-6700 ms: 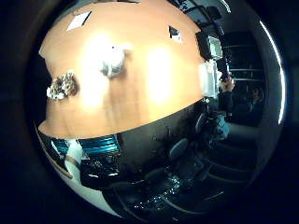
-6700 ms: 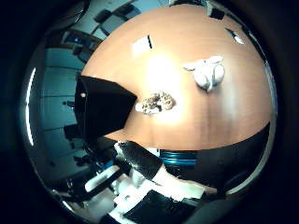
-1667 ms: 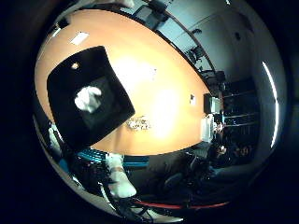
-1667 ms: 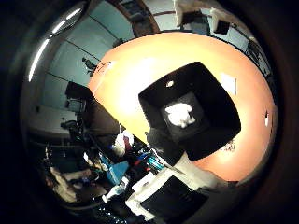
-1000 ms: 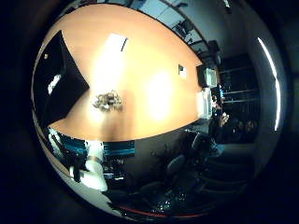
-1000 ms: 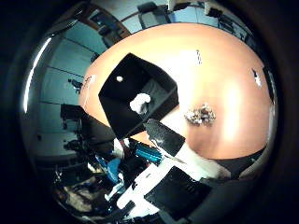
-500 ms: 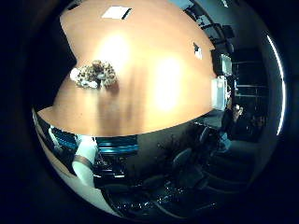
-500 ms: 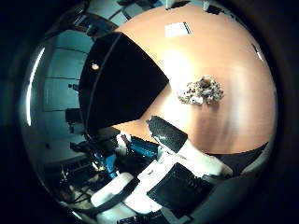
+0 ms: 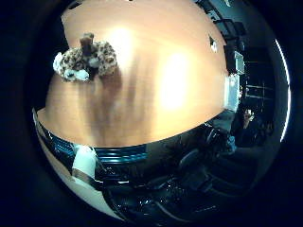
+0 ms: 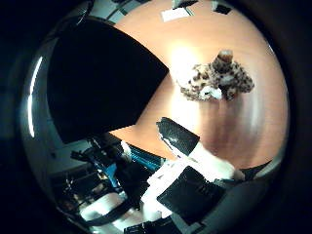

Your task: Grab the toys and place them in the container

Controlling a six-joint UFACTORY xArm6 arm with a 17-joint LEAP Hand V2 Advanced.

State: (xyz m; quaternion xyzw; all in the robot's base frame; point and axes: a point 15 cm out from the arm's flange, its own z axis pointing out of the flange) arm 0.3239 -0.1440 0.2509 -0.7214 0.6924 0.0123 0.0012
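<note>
Black container (image 10: 105, 80) looms on my left, wall side on, standing on the orange table (image 10: 243, 131). To its right the spotted plush toy (image 10: 217, 78) lies alone on the wood, apart from the container. My hand (image 10: 183, 139) carries nothing, its one visible finger reaching toward the toy; how wide I'm spread I cannot tell. Risk: soft plush may squash and slide away, or I clip the container wall.

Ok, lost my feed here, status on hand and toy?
Hand empty, fingers look relaxed. Spotted toy lying on the table, beside the black container, not in it. Nothing between hand and toy.
</note>
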